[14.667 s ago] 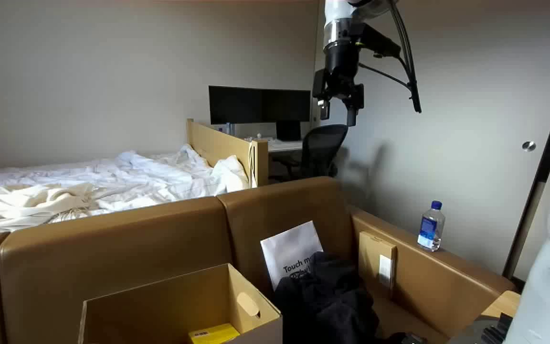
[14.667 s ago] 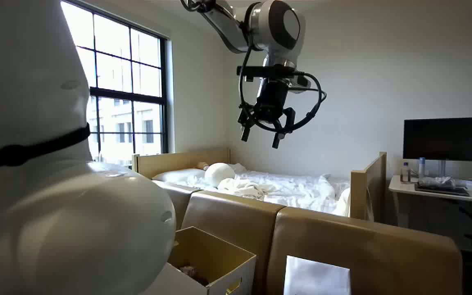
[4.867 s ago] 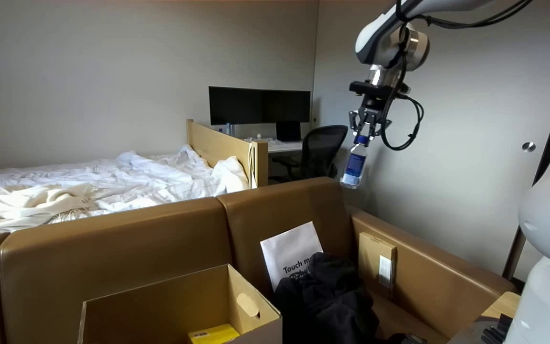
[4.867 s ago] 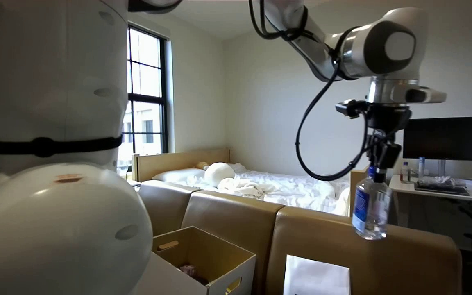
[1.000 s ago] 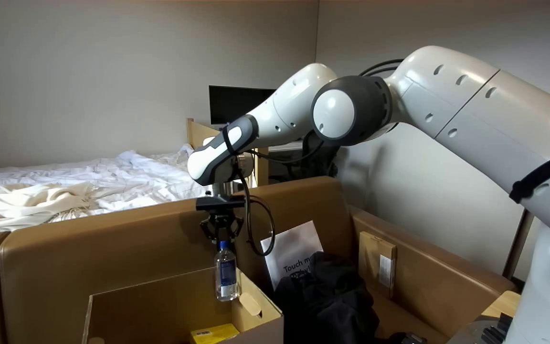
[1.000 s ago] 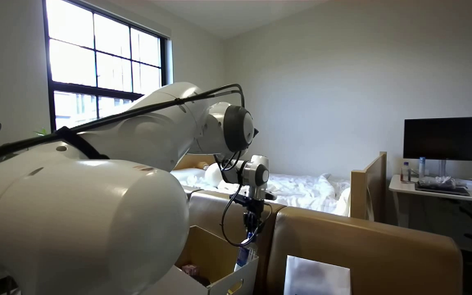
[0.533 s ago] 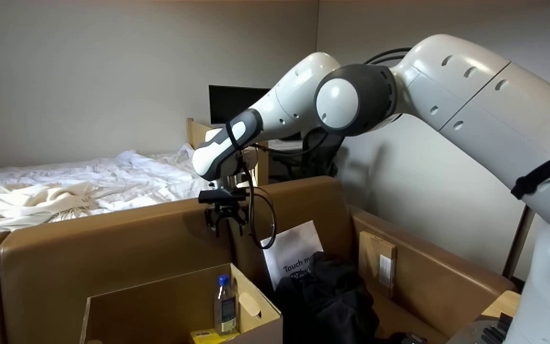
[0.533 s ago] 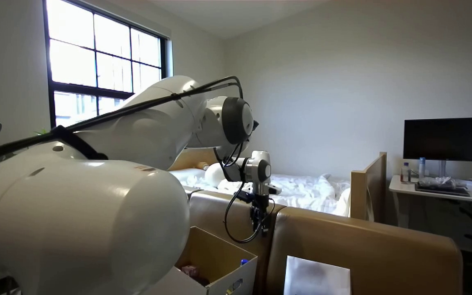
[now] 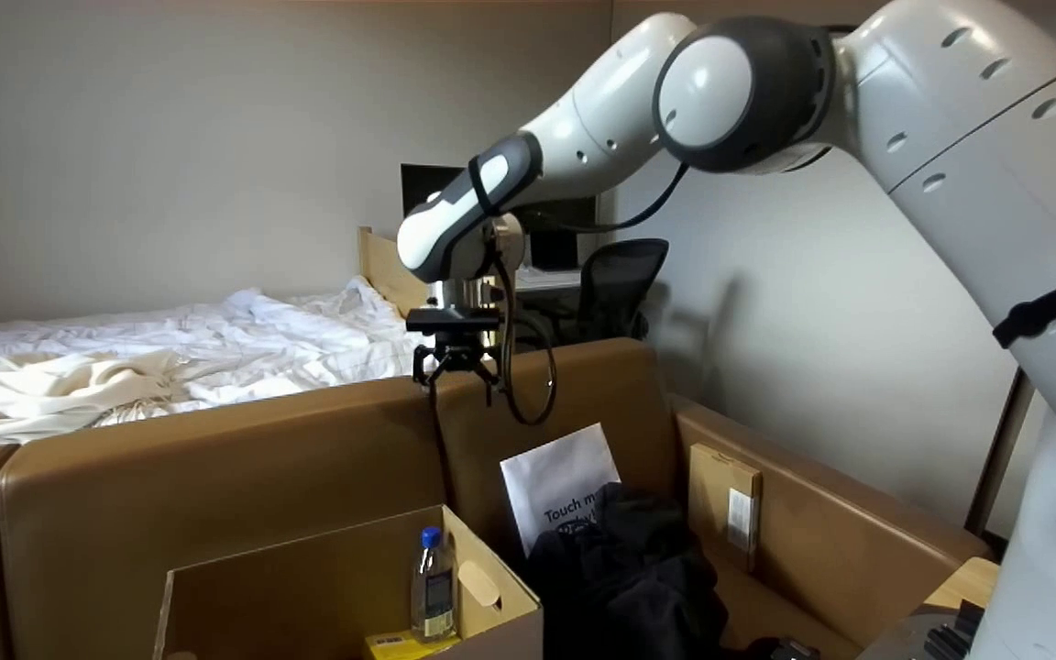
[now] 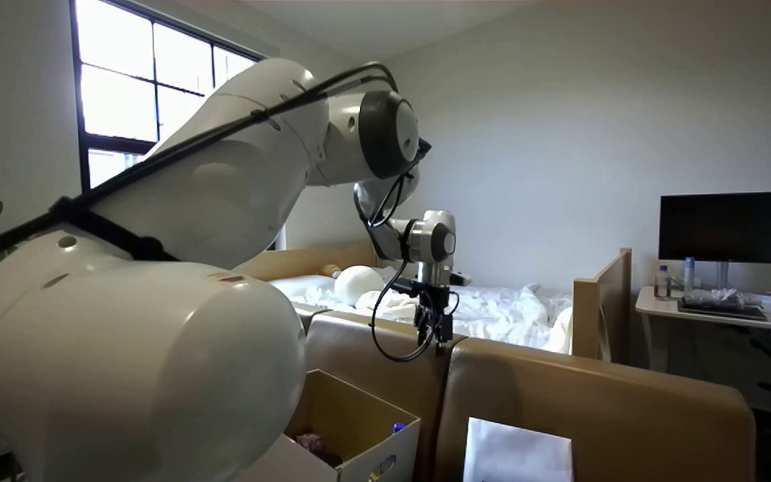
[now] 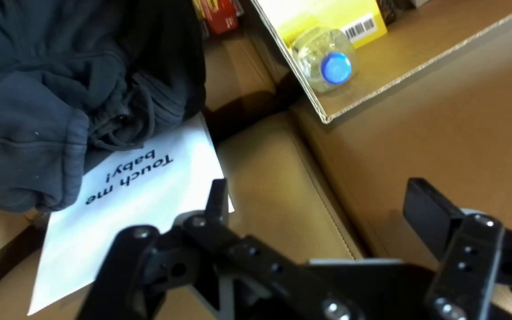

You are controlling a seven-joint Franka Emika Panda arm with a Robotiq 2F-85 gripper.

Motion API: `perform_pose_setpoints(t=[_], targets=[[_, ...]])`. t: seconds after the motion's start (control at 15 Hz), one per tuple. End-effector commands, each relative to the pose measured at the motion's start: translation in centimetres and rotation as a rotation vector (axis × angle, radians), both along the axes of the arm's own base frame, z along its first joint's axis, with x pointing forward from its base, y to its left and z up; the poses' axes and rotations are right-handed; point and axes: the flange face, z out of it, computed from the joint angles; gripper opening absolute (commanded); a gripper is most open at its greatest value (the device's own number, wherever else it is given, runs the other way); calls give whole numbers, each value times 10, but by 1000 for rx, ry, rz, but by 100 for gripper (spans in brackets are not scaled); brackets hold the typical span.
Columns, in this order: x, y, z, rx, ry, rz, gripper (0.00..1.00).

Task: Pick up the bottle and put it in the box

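The clear bottle with its blue cap [image 9: 434,591] stands upright inside the brown cardboard box [image 9: 299,577], in a corner on or against the yellow item [image 9: 395,646]. In an exterior view only the blue cap [image 10: 398,427] shows over the box wall [image 10: 382,455]. In the wrist view the bottle [image 11: 336,68] is seen from above, inside the box corner [image 11: 394,82]. My gripper [image 9: 460,394] is open and empty, well above the box and the bottle; it also shows in an exterior view [image 10: 439,343]. Its spread fingers [image 11: 318,191] show nothing between them in the wrist view.
The brown sofa backrest [image 9: 216,486] runs behind the box. A white paper [image 9: 560,477] and dark clothing [image 9: 629,577] lie beside the box on the sofa. A flat cardboard piece [image 9: 720,495] leans on the armrest. A bed [image 9: 244,339] stands behind.
The bottle went from the armrest into my gripper and over to the box. Since one second ago it was let go inside the box; the gripper opened and rose, shifting slightly right.
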Motion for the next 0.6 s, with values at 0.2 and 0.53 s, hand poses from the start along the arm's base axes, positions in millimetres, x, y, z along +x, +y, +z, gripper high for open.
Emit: perform_pose_setpoints(t=[0.2,0.53], targets=[[-95,-28,102,124,203,245,100],[-162,-84,163,26,254,381,100]])
